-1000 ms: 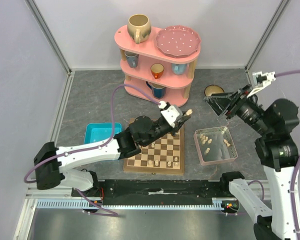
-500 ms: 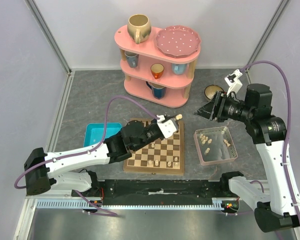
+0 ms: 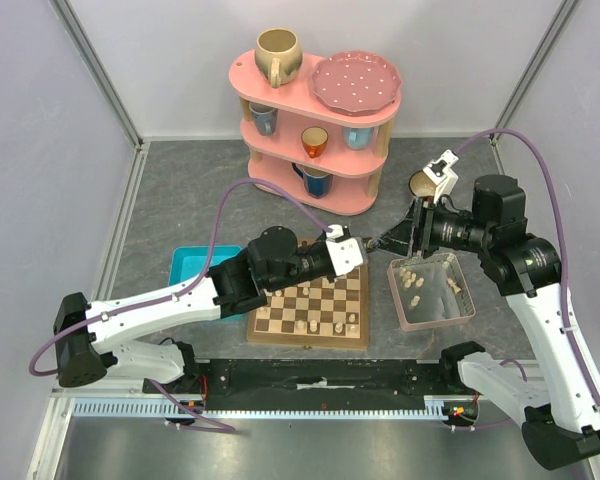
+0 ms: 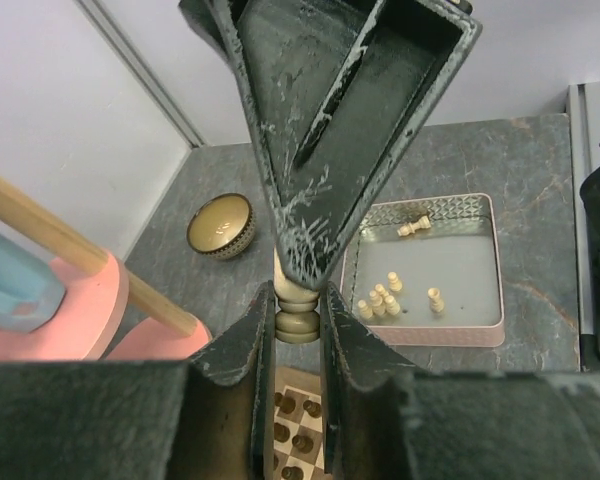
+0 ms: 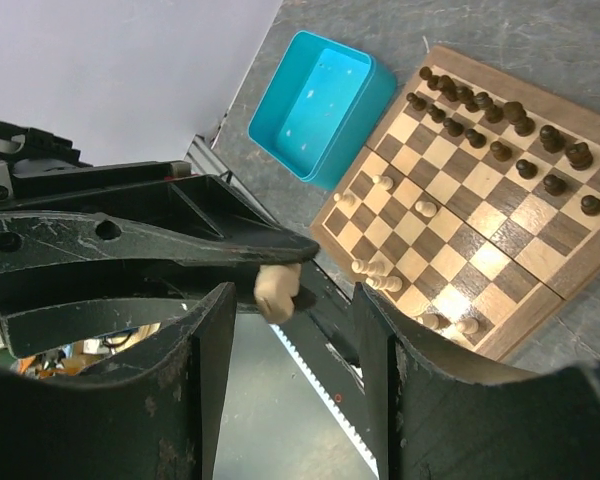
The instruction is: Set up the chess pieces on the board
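My left gripper (image 3: 360, 248) is shut on a pale cream chess piece (image 4: 298, 316) and holds it in the air above the far right corner of the board (image 3: 325, 338). My right gripper (image 3: 390, 240) is open right beside it. In the right wrist view the piece (image 5: 277, 290) sits between my open right fingers (image 5: 212, 345), touching neither. Several cream pieces (image 5: 378, 270) stand on the board's near rows (image 5: 480, 230), and dark pieces (image 5: 500, 125) fill the far rows. More cream pieces (image 4: 380, 298) lie in the clear pink-rimmed tray (image 4: 500, 290).
A turquoise tray (image 3: 195, 268) sits left of the board. The pink-rimmed tray (image 3: 467, 310) is on its right. A pink shelf (image 3: 315, 130) with cups and a plate stands at the back. A small bowl (image 3: 425, 181) sits behind the right gripper.
My right gripper has swung left and down until its fingers straddle the piece. My left gripper has shifted a little sideways, still shut on the piece.
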